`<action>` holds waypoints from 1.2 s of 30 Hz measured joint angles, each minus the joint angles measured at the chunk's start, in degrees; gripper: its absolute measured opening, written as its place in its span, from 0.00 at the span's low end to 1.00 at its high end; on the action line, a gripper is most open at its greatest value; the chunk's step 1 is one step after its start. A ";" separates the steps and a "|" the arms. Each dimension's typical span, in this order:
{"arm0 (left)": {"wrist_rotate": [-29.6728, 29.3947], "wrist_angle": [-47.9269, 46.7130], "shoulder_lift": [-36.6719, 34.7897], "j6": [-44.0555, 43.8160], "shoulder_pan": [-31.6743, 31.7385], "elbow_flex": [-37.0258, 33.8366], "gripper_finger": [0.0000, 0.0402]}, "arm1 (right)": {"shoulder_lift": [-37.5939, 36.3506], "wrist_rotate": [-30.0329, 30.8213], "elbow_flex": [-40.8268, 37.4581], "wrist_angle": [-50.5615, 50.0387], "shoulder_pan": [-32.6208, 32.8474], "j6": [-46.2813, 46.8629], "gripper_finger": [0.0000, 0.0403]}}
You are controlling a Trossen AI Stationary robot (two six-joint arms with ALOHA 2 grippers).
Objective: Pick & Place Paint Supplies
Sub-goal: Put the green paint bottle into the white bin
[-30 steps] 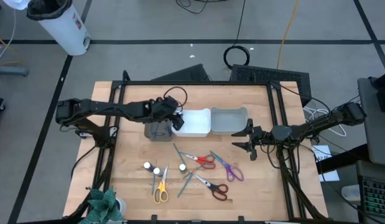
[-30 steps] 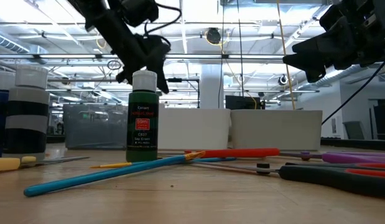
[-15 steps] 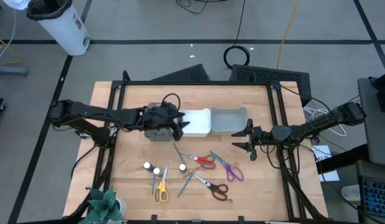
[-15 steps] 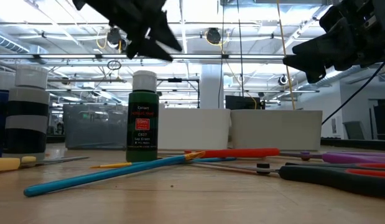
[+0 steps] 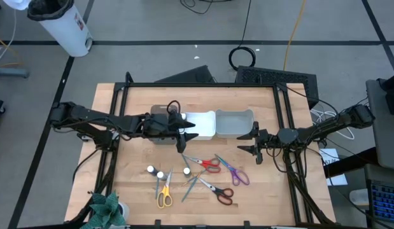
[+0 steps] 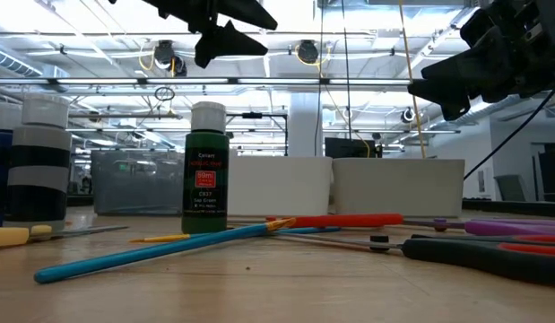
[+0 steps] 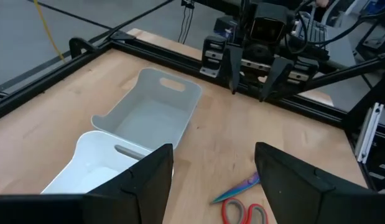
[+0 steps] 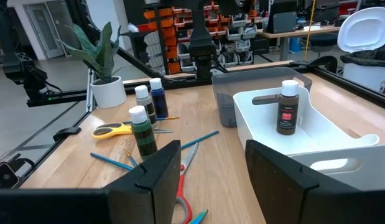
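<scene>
My left gripper [image 5: 188, 135] hovers open and empty above the near left corner of the white bin [image 5: 203, 126], pointing almost level toward the table's right; in the low view the left gripper [image 6: 230, 25] sits high. A brown bottle with a white cap [image 8: 287, 107] stands upright in that bin. My right gripper [image 5: 254, 144] waits open and empty near the grey bin [image 5: 234, 122]. On the wood stand three white-capped bottles [image 5: 160, 172], among them a green one [image 6: 206, 170]. Red scissors [image 5: 207, 163], purple scissors [image 5: 235, 172], black scissors [image 5: 219, 191], yellow scissors [image 5: 163, 194] and teal brushes [image 5: 184, 160] lie flat.
A dark bin [image 5: 160, 135] sits left of the white one, partly under my left arm. A black frame [image 5: 197, 84] runs round the table. A potted plant [image 5: 106, 210] stands at the near left corner. Bare wood lies between the bins and the far edge.
My left gripper has risen from the white bin's left end and swung a little toward the table's near edge. It has tipped from pointing steeply down to nearly level. Its fingers keep the same gap. My right gripper has kept still.
</scene>
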 joint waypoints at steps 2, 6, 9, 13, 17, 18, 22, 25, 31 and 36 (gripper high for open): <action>0.00 0.05 0.00 -0.02 0.02 0.00 0.58 | 0.00 -0.03 0.00 0.00 0.00 0.00 0.42; 0.39 0.39 0.00 0.04 0.04 0.00 0.58 | 0.00 -0.07 0.00 -0.02 0.00 0.00 0.42; 0.42 0.47 0.00 0.07 0.04 0.00 0.58 | 0.00 -0.07 0.00 -0.02 0.00 0.00 0.42; 0.44 0.52 0.02 0.07 0.04 0.00 0.58 | 0.00 -0.07 0.00 -0.02 0.00 0.00 0.42; 0.45 0.60 0.02 0.07 0.04 0.00 0.58 | 0.00 -0.07 0.00 -0.02 0.00 0.00 0.42; 0.46 0.60 0.02 0.08 0.04 0.00 0.58 | 0.00 -0.07 0.00 -0.02 0.00 0.00 0.42; 0.48 0.61 0.02 0.10 -0.17 0.00 0.58 | 0.00 -0.08 0.00 -0.02 0.00 0.00 0.42; 0.48 1.39 0.04 1.04 -0.71 0.00 0.58 | 0.00 -0.09 0.00 -0.02 0.00 0.00 0.42; 0.61 2.82 0.07 6.27 -3.05 0.00 0.58 | 0.00 -0.11 0.00 -0.02 0.00 0.00 0.42; 0.66 6.19 0.09 10.39 -4.64 0.00 0.58 | 0.00 -0.37 0.00 -0.04 0.02 0.00 0.42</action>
